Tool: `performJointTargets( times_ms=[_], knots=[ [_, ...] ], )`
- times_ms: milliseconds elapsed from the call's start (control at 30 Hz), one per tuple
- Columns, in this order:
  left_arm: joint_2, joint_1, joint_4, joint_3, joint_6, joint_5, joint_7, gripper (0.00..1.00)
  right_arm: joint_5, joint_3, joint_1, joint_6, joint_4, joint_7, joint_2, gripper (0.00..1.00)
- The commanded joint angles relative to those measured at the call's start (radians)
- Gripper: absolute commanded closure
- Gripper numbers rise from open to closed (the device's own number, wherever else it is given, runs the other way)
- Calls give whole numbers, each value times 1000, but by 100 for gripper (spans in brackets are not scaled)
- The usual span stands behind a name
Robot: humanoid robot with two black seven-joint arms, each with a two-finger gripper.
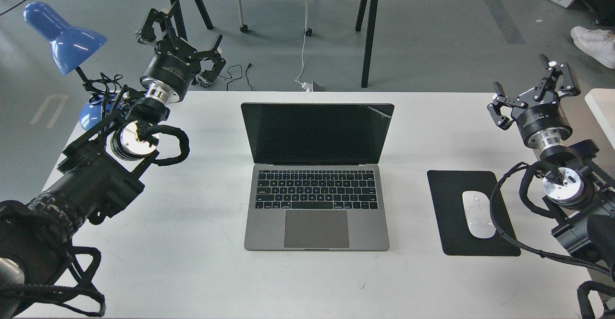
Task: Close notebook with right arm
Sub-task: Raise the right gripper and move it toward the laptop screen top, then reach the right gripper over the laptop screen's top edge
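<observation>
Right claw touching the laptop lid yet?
Apart. Head view shows the right claw open, well off to the right of the notebook, with white table between them.

Bright, even overhead light, sharp focus, soft shadows on the table (202, 271).

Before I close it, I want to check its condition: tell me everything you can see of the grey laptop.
The slim space-grey metal laptop lies open in the middle of the white table, lid upright. Its black screen is off, with cracks at the top right corner. Black keys sit above a large grey trackpad. Only the table touches it; both hands are well clear.
</observation>
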Motion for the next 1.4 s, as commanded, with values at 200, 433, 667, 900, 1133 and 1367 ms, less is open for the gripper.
performJointTargets(
  times_ms=[200, 433, 667, 900, 1133, 1367],
  knots=[
    [2, 0, 0, 1, -7, 0, 0, 0, -3, -61, 41, -2, 0, 2, 8, 0],
    [3, 0, 0, 1, -7, 0, 0, 0, -5, -221, 168, -16, -2, 2, 33, 0],
    [3, 0, 0, 1, -7, 0, 0, 0, -6, -384, 273, -59, -2, 0, 117, 0],
    [3, 0, 0, 2, -7, 2, 0, 0, -8, -453, 302, -65, -8, -2, 192, 0],
    [3, 0, 0, 5, -7, 2, 0, 0, -9, -476, 296, -64, 6, -9, 211, 0],
    [3, 0, 0, 5, -7, 2, 0, 0, -8, -536, 279, -55, 73, -11, 186, 0]
  ],
)
